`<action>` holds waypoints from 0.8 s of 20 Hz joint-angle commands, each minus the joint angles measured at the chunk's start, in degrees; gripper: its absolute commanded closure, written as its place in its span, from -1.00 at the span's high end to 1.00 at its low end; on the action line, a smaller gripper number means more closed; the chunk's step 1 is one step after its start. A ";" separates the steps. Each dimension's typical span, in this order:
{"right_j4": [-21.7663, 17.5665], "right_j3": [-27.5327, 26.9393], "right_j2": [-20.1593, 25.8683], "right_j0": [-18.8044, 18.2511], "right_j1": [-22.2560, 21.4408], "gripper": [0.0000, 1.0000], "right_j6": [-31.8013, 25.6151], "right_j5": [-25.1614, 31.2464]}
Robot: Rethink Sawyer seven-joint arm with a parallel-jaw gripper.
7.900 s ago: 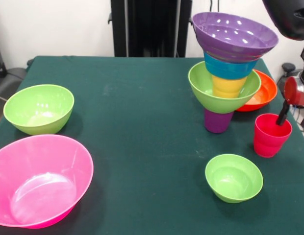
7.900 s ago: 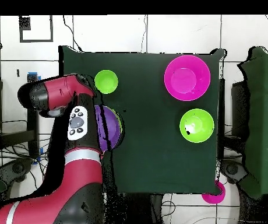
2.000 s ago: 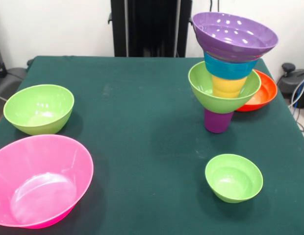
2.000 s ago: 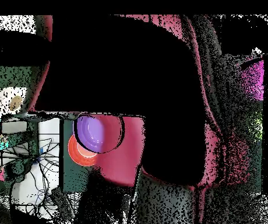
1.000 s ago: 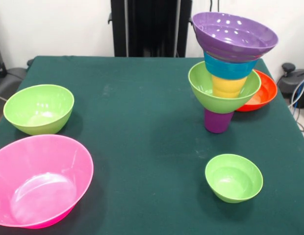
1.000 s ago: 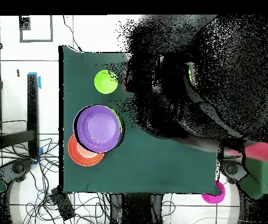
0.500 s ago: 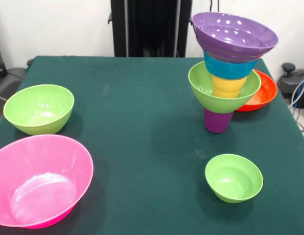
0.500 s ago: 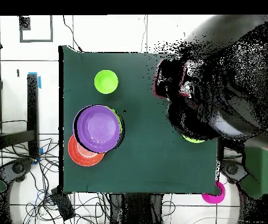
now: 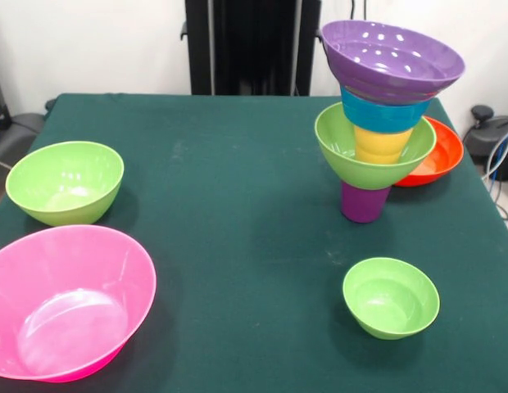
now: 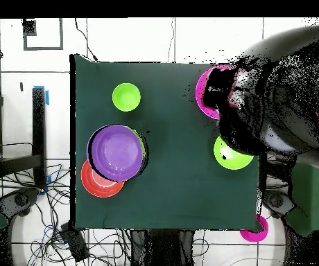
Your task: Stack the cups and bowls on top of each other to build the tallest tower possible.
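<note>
The tower stands at the right in the front view: a purple cup (image 9: 365, 203) at the base, then a lime green bowl (image 9: 373, 160), a yellow-orange cup (image 9: 381, 145), a blue bowl (image 9: 383, 115) and a wide purple bowl (image 9: 392, 59) on top. From overhead only the purple bowl (image 10: 118, 152) and a sliver of the lime green bowl show. The orange-red bowl (image 9: 441, 154) sits behind the tower. A small lime bowl (image 9: 391, 297), a larger lime bowl (image 9: 65, 182) and the hot pink bowl (image 9: 65, 301) lie loose. The red cup is out of view. The gripper shows only in the overhead view.
The green table (image 9: 238, 205) carries the tower and the loose bowls. The black pedestal (image 9: 254, 45) stands behind its far edge. In the overhead view the pink bowl (image 10: 205, 93) and the larger lime bowl (image 10: 228, 156) are partly hidden. The orange-red bowl (image 10: 93, 183) is near the table's edge.
The gripper and the red cup, at the table's right side 7.9 s ago, are gone from the front view. The tower and the bowls have not moved.
</note>
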 commanded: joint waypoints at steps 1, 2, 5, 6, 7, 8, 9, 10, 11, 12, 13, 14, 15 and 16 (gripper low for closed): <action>-5.05 10.28 5.94 -0.70 3.37 -1.00 -16.99 -4.11; -5.13 10.57 6.00 -0.79 3.45 -1.00 -16.89 -4.53; -5.16 11.35 6.35 -1.14 3.60 -1.00 -16.73 -5.84; -5.33 11.40 6.47 -1.24 3.68 -1.00 -16.73 -5.67; -5.33 11.52 6.65 -1.36 3.70 -1.00 -16.73 -5.89; -5.38 11.87 6.74 -1.52 3.74 -1.00 -16.67 -6.24; -5.44 12.13 6.89 -1.65 3.80 -1.00 -16.63 -6.71; -5.50 12.39 7.03 -1.78 3.86 -1.00 -16.60 -7.17; -5.59 12.57 7.18 -1.89 3.88 -1.00 -16.60 -7.40; -5.56 12.97 7.34 -2.09 3.87 -1.00 -16.64 -7.95; -5.52 13.18 7.51 -2.22 3.88 -1.00 -16.62 -8.22; -5.64 13.48 7.66 -2.38 3.86 -1.00 -16.74 -8.48; -5.68 13.66 7.81 -2.49 3.85 -1.00 -16.57 -8.65; -5.72 13.93 7.97 -2.61 3.93 -1.00 -16.36 -9.11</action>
